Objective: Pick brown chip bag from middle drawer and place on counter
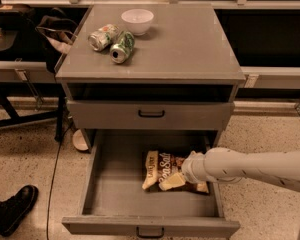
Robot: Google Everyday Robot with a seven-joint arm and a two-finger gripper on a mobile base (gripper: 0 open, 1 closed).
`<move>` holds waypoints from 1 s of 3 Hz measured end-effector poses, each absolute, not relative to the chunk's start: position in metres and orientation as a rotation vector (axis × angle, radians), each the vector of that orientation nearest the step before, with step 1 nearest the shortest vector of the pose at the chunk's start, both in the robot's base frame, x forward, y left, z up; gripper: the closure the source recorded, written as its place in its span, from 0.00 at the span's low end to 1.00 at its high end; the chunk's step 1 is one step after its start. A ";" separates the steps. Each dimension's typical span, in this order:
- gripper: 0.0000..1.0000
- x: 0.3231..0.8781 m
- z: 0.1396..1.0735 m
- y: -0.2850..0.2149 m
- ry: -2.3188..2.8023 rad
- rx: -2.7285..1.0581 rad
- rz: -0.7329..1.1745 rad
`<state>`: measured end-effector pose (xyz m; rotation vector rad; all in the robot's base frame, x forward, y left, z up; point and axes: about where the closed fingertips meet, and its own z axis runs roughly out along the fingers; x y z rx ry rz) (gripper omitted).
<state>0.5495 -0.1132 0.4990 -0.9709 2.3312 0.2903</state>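
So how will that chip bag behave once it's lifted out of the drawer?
The chip bag looks crinkly and thin-walled, so it is probably light and floppy, sagging from wherever it is pinched. Its smooth film may slip. The gripper sits against one end of the bag, low inside the drawer.
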 end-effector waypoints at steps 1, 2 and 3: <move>0.00 0.551 0.496 -0.111 2.309 -0.974 0.351; 0.00 0.561 0.474 -0.105 2.231 -0.996 0.510; 0.00 0.585 0.444 -0.104 2.172 -0.996 0.632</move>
